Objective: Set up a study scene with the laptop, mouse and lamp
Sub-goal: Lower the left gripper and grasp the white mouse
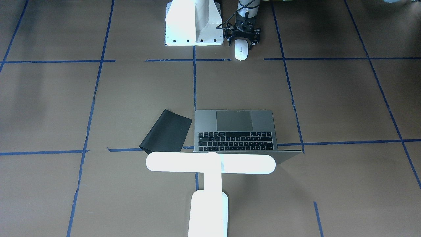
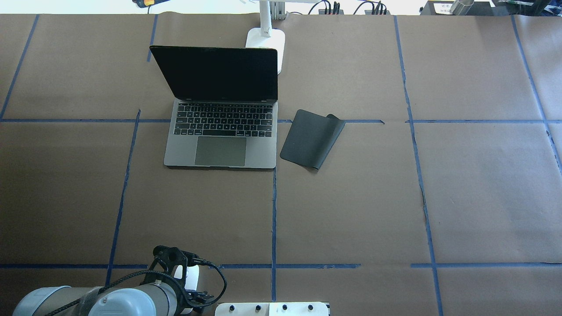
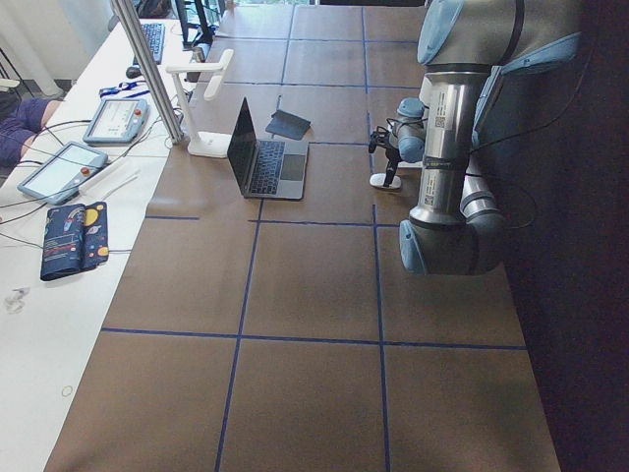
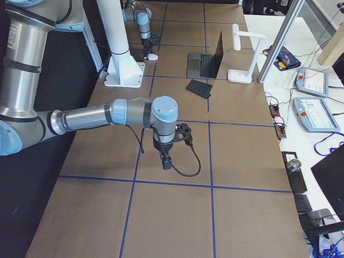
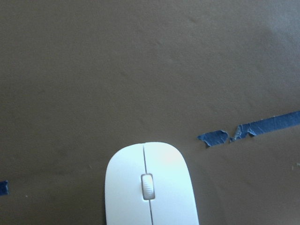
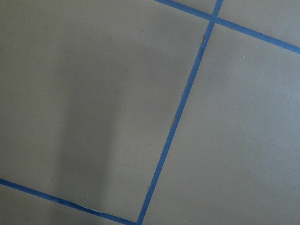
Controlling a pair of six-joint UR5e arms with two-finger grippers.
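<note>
Reaching arm: the left gripper [image 1: 242,41] stands over the robot-side end of the mouse [image 1: 241,50], close by the white pedestal [image 1: 192,26]. It is by far the nearer arm.
Left jaws: spread wide in the front view, one finger on either side of the mouse's rear and not clamped on it. The wrist view shows no fingers.
Mouse position: flat on the brown paper surface [image 1: 131,92], just under and slightly ahead of the jaws, near the robot's base and well apart from the laptop.
Mouse axis: the long axis runs straight away from the robot, wheel end leading. The jaws lie across it, so closing would pinch the narrow sides.
Mouse make: small glossy white oval, low and smooth. It is likely slippery, so a centred grip matters.
Mouse pad [image 1: 166,131]: thin matt black sheet with one edge curled up, just beside the laptop on the robot's right. It is the probable landing spot, ahead and to the right of the jaws.
Laptop [image 1: 235,126]: grey metal, lid up, black keys, dark screen.
Lamp [image 1: 210,163]: white T-shape with a pill-shaped bar head; its base is on the far side of the laptop from the robot.
Right gripper [image 4: 167,160]: over bare surface, well off to the robot's right. Its jaws are parted.
Stage: laptop and lamp look placed; the mouse is not yet moved.
</note>
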